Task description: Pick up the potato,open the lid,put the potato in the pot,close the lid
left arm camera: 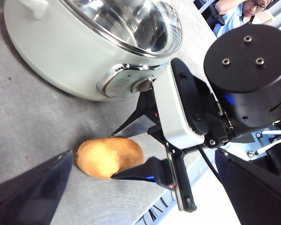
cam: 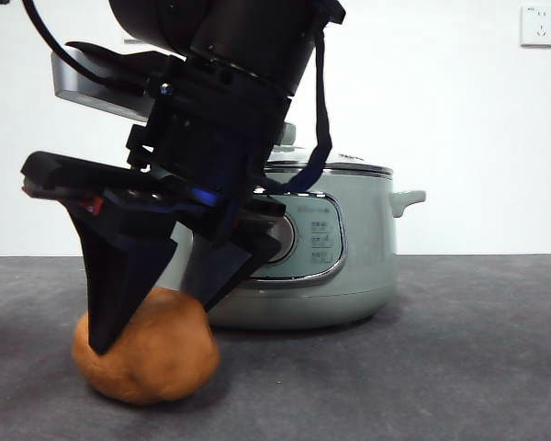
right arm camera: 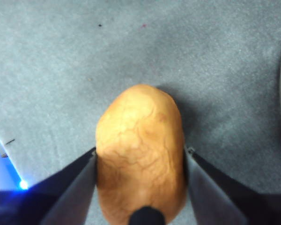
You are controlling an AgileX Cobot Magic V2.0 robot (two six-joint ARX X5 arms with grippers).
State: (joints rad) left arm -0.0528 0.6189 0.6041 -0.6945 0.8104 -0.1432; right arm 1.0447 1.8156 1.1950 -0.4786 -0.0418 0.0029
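The orange-brown potato [cam: 151,354] lies on the grey table in front of the pot [cam: 358,266]. My right gripper [cam: 156,326] reaches down over it, one black jaw pressed to each side of the potato [right arm camera: 140,154], which still rests on the table. The glass lid [cam: 349,167] sits shut on the pot, its knob mostly hidden behind the arm. In the left wrist view the potato [left arm camera: 107,157], the pot [left arm camera: 61,61], the lid [left arm camera: 145,23] and the right gripper [left arm camera: 113,157] all show. My left gripper [left arm camera: 143,157] hangs above, jaws wide open and empty.
The grey table mat [cam: 459,367] stretches to the right of the pot. A white wall with a socket [cam: 540,25] stands behind. A person [left arm camera: 234,14] sits beyond the table's edge in the left wrist view.
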